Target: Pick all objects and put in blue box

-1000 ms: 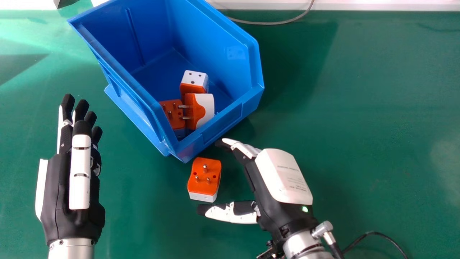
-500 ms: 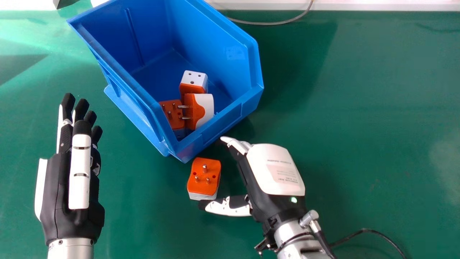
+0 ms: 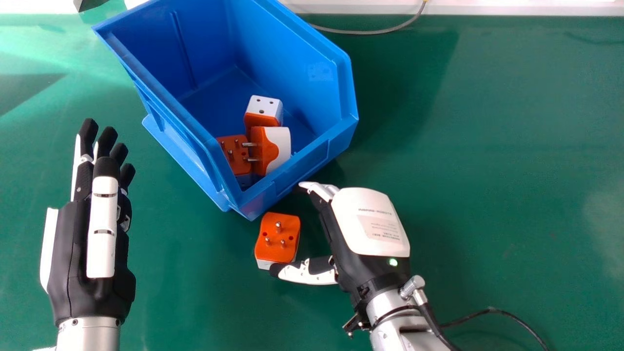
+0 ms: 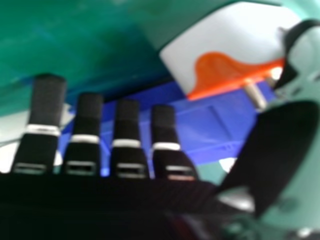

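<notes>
"On the green bench (image 3: 487, 146), just off the near corner of the blue box (image 3: 312, 165), what lies there?"

"One loose plug adapter (image 3: 277, 238): a blocky shape with an orange face turned up, three metal pins standing on it, and a white body beneath. The right hand view shows its orange edge curving in a wave against the white."

"And the right hand (image 3: 368, 222)?"

"Beside the adapter, fingers and thumb spread apart, nothing gripped. The thumb (image 3: 304, 273) comes to the adapter's white near side; whether it touches, I cannot tell. The fingertips are near the box's near wall."

"What else is around?"

"Three similar adapters (image 3: 270, 148) sit inside the box, bunched at its near corner: one with pins up, one tipped sideways, one with socket holes up. The left hand (image 3: 92, 253) is at the left, fingers straight. A grey cable (image 3: 380, 32) curves by the bench's far edge."

"Anything in the way?"

"The box's near wall, standing between the loose adapter and the inside."
</notes>
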Controlling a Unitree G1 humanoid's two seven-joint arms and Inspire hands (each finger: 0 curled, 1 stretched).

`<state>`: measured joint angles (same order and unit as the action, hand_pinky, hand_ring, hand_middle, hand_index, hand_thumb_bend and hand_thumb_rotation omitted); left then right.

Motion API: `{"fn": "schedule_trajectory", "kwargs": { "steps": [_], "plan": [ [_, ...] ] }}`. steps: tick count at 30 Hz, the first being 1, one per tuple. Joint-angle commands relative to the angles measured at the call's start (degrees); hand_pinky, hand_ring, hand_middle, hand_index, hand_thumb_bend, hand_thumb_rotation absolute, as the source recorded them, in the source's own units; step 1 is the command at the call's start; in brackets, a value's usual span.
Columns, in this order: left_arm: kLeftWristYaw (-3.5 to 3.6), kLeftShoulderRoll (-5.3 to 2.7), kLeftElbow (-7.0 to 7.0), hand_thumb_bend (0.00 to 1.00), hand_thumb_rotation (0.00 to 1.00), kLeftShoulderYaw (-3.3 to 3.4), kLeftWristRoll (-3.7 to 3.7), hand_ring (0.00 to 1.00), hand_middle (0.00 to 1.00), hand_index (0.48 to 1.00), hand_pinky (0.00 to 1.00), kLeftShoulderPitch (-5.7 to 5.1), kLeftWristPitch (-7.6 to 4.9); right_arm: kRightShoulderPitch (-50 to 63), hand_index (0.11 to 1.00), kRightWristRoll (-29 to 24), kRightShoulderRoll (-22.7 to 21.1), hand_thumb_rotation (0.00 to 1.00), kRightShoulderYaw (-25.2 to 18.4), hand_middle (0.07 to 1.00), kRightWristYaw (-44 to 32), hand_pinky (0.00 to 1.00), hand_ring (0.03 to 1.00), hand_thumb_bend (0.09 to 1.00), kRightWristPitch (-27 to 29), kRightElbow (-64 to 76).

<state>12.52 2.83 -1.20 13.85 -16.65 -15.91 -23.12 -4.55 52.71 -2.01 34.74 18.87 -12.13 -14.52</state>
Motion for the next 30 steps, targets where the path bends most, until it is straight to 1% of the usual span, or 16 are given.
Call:
{"fn": "schedule_trajectory", "kwargs": {
  "steps": [1, 3, 5, 8, 11, 14, 16, 21, 23, 25, 30],
  "plan": [
    [-0.07, 0.31, -0.90, 0.49, 0.81, 0.33, 0.00, 0.98, 0.99, 0.992, 0.97, 0.13, -0.23, 0.29, 0.796, 0.83, -1.03, 0.36, 0.20, 0.795, -1.02, 0.67, 0.755, 0.618, -2.17, -1.68],
    [-0.14, 0.32, -0.91, 0.50, 0.81, 0.34, -0.10, 0.98, 0.98, 0.992, 0.97, 0.16, -0.25, 0.37, 0.797, 0.76, -1.30, 0.36, 0.32, 0.795, -0.97, 0.67, 0.755, 0.616, -2.27, -1.78],
    [-0.34, 0.31, -0.89, 0.51, 0.79, 0.37, 0.07, 0.97, 0.98, 0.990, 0.96, 0.16, -0.25, 0.52, 0.798, 0.63, -1.57, 0.37, 0.42, 0.797, -0.87, 0.67, 0.757, 0.614, -2.37, -1.80],
    [-0.36, 0.43, -0.97, 0.51, 0.78, 0.31, 0.27, 0.96, 0.97, 0.982, 0.95, 0.16, -0.28, 0.83, 0.799, 0.32, -1.97, 0.37, 0.51, 0.798, -1.09, 0.67, 0.758, 0.614, -2.37, -1.41],
    [-0.62, 0.32, -0.95, 0.52, 0.78, 0.38, 0.43, 0.95, 0.97, 0.981, 0.93, 0.15, -0.45, 1.26, 0.801, 0.33, -2.35, 0.38, 0.67, 0.800, -1.29, 0.67, 0.760, 0.612, -2.47, -0.80],
    [-0.98, 0.05, -1.14, 0.50, 0.78, 0.46, 0.24, 0.95, 0.96, 0.979, 0.93, 0.03, -0.42, 2.03, 0.800, 0.51, -2.99, 0.38, 0.95, 0.800, -2.24, 0.67, 0.760, 0.613, -2.88, 0.62],
    [-1.13, 0.04, -1.17, 0.49, 0.78, 0.48, 0.27, 0.95, 0.96, 0.977, 0.93, 0.00, -0.47, 2.50, 0.802, 0.68, -3.45, 0.38, 1.08, 0.801, -2.31, 0.68, 0.761, 0.610, -2.79, 1.18],
    [-1.27, 0.03, -1.10, 0.47, 0.78, 0.47, 0.01, 0.94, 0.96, 0.971, 0.93, 0.04, -0.62, 3.92, 0.803, 1.24, -4.13, 0.39, 1.21, 0.802, -2.03, 0.68, 0.760, 0.605, -2.95, 2.32],
    [-1.26, -0.03, -1.27, 0.47, 0.78, 0.45, -0.32, 0.94, 0.96, 0.970, 0.93, 0.02, -0.43, 4.71, 0.802, 1.32, -4.40, 0.39, 1.14, 0.800, -2.61, 0.67, 0.758, 0.608, -3.00, 3.15],
    [-1.41, -0.03, -1.46, 0.47, 0.77, 0.45, -0.35, 0.94, 0.96, 0.969, 0.93, -0.02, -0.21, 5.40, 0.802, 1.58, -4.64, 0.39, 1.19, 0.800, -3.04, 0.67, 0.759, 0.607, -3.16, 3.83],
    [-1.33, 0.24, -1.29, 0.47, 0.77, 0.49, -0.27, 0.94, 0.96, 0.967, 0.93, 0.20, -0.19, 6.16, 0.803, 2.05, -4.72, 0.38, 1.43, 0.801, -3.91, 0.67, 0.760, 0.610, -3.43, 4.50]
  ]
}}
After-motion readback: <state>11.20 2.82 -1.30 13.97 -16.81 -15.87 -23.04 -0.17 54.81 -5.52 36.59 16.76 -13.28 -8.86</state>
